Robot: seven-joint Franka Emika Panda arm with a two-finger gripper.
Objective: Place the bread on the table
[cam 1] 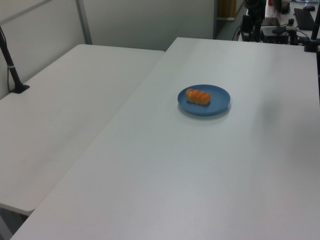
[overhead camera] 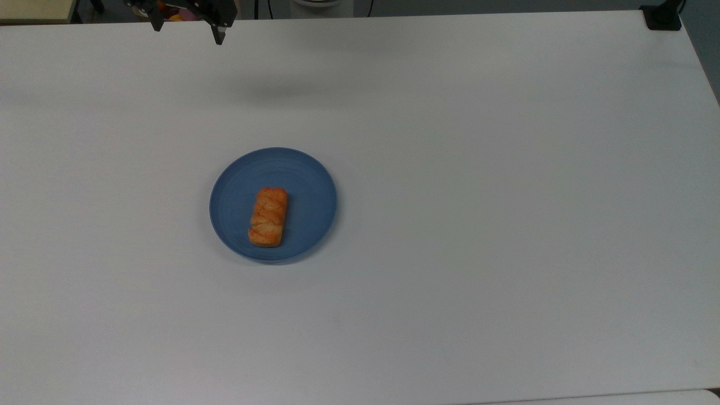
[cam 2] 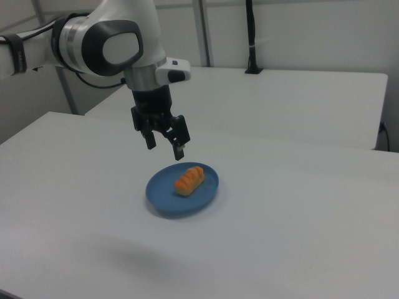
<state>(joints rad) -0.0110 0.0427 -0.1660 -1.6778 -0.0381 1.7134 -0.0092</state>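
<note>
Claw [cam 2: 164, 144] hangs in the air with its two fingers [cam 2: 179, 151] spread apart and nothing between them. In the right view it sits above and toward the right view's left of the plate, clear of everything below. In the top view the claw [overhead camera: 188, 28] shows at the far edge of the counter, near the top view's upper left.

The bread [overhead camera: 269, 217] lies flat on the blue plate [overhead camera: 236, 208], a small oblong golden-orange loaf with a braided, glazed top. In the top view its long side runs roughly from the far edge toward the near edge, slightly tilted, and it sits a little nearer the near rim of the plate than the far rim. In the left view the bread [cam 1: 198, 96] lies toward the left view's left half of the plate [cam 1: 220, 102]. In the right view the bread [cam 2: 188, 179] rests near the middle of the plate [cam 2: 163, 196].

The plate stands on the white counter [overhead camera: 506, 225], well away from every edge and somewhat toward the top view's left of the middle. The claw casts a soft grey shadow on the counter between the plate and the far edge.

A second white table [cam 1: 60, 115] butts against the counter along one long side. A black post [cam 1: 12, 70] stands clamped at its edge. The white robot arm [cam 2: 100, 43] reaches in from the right view's upper left.
</note>
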